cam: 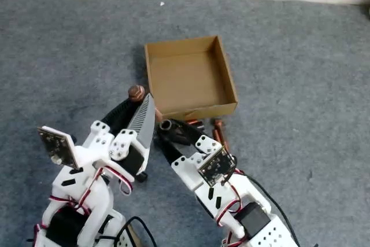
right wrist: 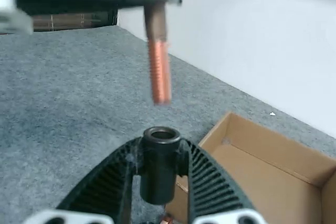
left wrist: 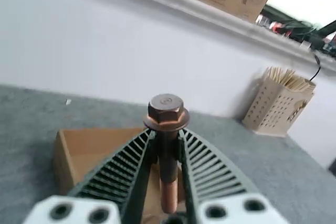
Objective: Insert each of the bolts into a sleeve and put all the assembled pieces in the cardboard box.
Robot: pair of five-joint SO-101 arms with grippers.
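Now my left pincer (left wrist: 167,137) pinches a copper bolt (left wrist: 167,119) by its shank, left of centre in the high view. My right pincer (right wrist: 160,153) clamps a black sleeve (right wrist: 159,166) upright, with the bolt's tip above it and not touching. The cardboard box (cam: 188,79) sits upper centre, with loose bolts (cam: 219,131) just below it.

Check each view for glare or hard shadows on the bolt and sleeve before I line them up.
Left wrist view: soft highlight on the bolt head, no glare. Right wrist view: bolt thread evenly lit; sleeve rim has a faint sheen, its bore reads dark. High view: flat light, only a soft shadow along the cardboard box's inner wall.
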